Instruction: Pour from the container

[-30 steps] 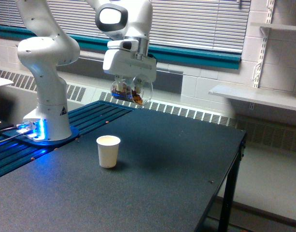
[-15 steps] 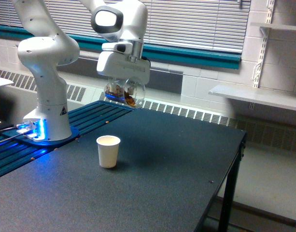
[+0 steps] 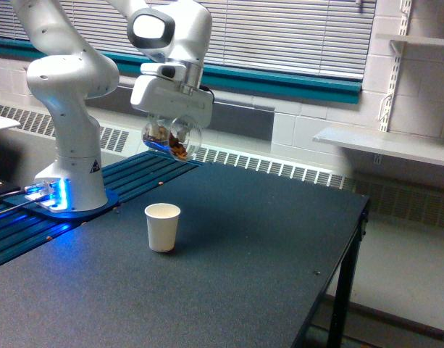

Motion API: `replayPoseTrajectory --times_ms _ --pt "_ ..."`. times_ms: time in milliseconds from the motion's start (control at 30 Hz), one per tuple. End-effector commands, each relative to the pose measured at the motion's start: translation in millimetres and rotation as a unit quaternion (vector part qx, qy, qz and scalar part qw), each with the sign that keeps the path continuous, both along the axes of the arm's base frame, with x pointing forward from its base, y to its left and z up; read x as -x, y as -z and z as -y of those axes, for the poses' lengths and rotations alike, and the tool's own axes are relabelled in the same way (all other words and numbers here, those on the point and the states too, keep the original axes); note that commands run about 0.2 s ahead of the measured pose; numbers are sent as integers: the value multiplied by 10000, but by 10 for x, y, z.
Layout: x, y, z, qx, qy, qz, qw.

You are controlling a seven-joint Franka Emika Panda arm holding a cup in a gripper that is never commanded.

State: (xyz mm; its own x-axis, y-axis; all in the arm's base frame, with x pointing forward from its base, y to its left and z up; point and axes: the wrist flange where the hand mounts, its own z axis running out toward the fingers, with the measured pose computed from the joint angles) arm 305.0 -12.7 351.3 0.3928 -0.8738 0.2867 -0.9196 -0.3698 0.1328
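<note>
Your gripper (image 3: 171, 119) is clamped around the clear container (image 3: 172, 137), holding it up in the air well above the table (image 3: 229, 268). Over the last second the arm (image 3: 66, 80) has carried it steadily toward the exterior view's left and a little higher, from off to the right of the paper cup (image 3: 163, 227) to a spot roughly over it. That reads as lining up, so you are close to the pouring position, though the single view cannot confirm how well the two line up in depth. The container is tilted, its mouth turned toward the exterior view's right and slightly down. The brown pieces (image 3: 177, 147) sit low inside against the wall, and nothing is falling. The paper cup stands upright on the table and has not moved. The pour itself has not begun.
</note>
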Motion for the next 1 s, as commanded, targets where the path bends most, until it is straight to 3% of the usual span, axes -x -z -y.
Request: replayPoseTrajectory --times_ms 33,500,1000 --pt "142 38 19 62 153 -118 9998" --pt "331 122 110 6 253 -378 9990" --pt "333 266 147 -112 263 -693 9972"
